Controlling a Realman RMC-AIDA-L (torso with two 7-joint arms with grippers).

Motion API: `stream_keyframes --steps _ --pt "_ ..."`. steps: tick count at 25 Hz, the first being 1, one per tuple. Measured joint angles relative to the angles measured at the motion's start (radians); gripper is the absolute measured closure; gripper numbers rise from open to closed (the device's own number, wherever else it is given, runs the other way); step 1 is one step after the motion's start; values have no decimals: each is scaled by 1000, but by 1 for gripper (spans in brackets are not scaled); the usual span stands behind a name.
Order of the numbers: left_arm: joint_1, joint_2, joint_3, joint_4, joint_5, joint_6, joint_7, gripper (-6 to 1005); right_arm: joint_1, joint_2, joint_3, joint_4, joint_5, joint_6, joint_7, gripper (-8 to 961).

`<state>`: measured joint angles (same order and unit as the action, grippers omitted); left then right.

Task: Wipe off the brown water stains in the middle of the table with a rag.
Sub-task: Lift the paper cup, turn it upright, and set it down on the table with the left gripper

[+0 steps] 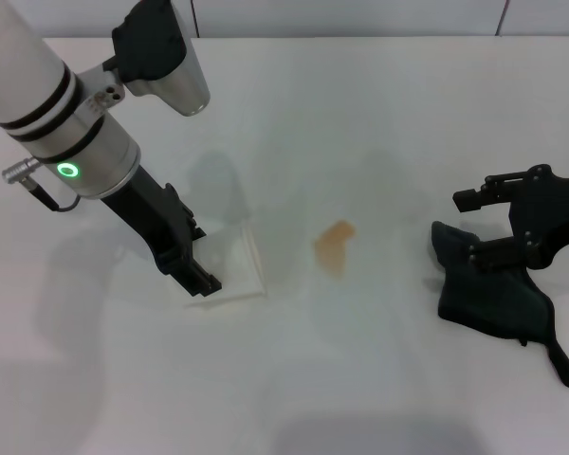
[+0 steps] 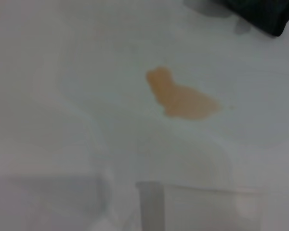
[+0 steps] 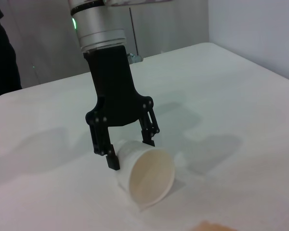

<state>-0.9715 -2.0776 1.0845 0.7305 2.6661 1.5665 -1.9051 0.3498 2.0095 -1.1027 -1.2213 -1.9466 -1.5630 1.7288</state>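
Rag not gripped, stain waiting

Your right gripper (image 1: 501, 254) has its fingers open above the rag (image 1: 493, 299), right of the stain (image 1: 335, 244) mid-worktop (image 1: 360, 114); left gripper (image 3: 130, 151), fingers apart, straddles the tipped cup (image 3: 147, 173), probably to steady it.

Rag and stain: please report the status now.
Right gripper above the rag, open. Left gripper around the tipped cup. Brown water stains unwiped, path between clear.
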Motion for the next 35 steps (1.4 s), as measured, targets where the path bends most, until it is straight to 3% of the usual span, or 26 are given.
stream_keyframes --steps 3,6,13,18,25,35 --pt "-3 0 -1 1 0 1 0 191 0 0 2 0 0 0 0 233" --pt "-4 0 -5 15 -1 1 -2 302 -2 0 4 -2 0 -1 0 233" --pt "33 -1 -7 113 -40 3 -9 367 -9 0 9 -8 0 -5 0 233" --pt "105 -1 -8 196 -129 -37 -5 403 -5 0 9 -8 1 -5 0 233" --pt "236 0 -11 279 -332 -191 20 426 -7 0 9 -8 14 -6 0 233" --pt "377 -1 -11 266 -604 -401 148 425 -2 0 2 -5 39 -6 6 233"
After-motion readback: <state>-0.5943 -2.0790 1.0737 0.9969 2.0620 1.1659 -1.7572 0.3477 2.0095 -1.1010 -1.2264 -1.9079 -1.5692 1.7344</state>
